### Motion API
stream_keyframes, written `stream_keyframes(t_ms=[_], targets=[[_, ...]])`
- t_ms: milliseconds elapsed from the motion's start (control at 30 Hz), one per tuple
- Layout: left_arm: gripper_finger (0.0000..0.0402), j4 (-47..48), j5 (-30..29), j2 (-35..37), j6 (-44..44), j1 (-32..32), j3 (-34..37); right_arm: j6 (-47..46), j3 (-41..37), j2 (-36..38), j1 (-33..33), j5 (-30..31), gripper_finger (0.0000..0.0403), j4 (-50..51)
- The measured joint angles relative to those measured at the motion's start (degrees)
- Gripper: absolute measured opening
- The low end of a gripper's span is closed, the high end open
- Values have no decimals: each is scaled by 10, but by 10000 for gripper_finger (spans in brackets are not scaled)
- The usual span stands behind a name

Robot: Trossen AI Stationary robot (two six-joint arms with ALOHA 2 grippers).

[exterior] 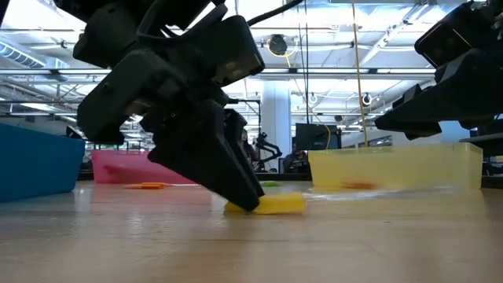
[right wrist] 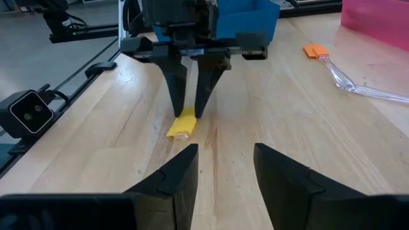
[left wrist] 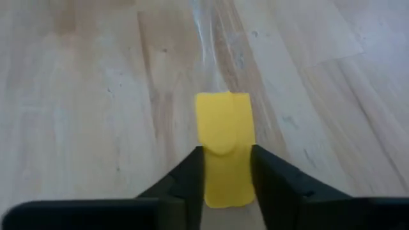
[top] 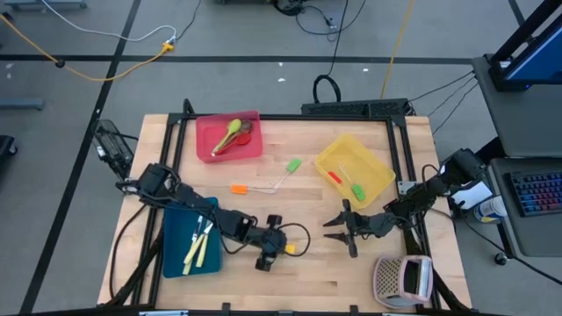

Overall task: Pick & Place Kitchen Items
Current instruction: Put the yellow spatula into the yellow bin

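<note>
Just beside the blue rectangular plastic tray [top: 176, 250], on its side toward the table's middle, the left gripper [left wrist: 227, 176] is down on the bare wooden table [top: 290, 197] with its two dark fingers [left wrist: 188, 179] straddling the yellow head of a clear-handled spatula [left wrist: 222, 137], the handle running away from the tray. The fingers sit right at the head's edges, but I can't tell if they're actually pinching it or just bracketing it. The right gripper [right wrist: 223, 169] hangs on the far side of the spatula from the tray, fingers spread, holding nothing. I'd say the trick here is to stay centred on the head, squeeze firmly before lifting, and go straight up, since that flat head looks like it could slip or twist.
</note>
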State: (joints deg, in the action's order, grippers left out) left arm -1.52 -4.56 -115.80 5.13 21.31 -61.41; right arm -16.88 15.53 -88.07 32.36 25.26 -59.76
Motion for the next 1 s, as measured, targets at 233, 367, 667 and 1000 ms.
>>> stream_keyframes(t_ms=[233,367,667,1000], targets=[[41,-5,-19,-1,30,-7,1,0,0,0,0,0,144,0],[9,-18,-27,-1,25,-8,1,0,0,0,0,0,144,0],[3,-61,-45,2,25,-6,2,0,0,0,0,0,144,0],[8,-64,-49,13,15,-6,4,0,0,0,0,0,144,1]])
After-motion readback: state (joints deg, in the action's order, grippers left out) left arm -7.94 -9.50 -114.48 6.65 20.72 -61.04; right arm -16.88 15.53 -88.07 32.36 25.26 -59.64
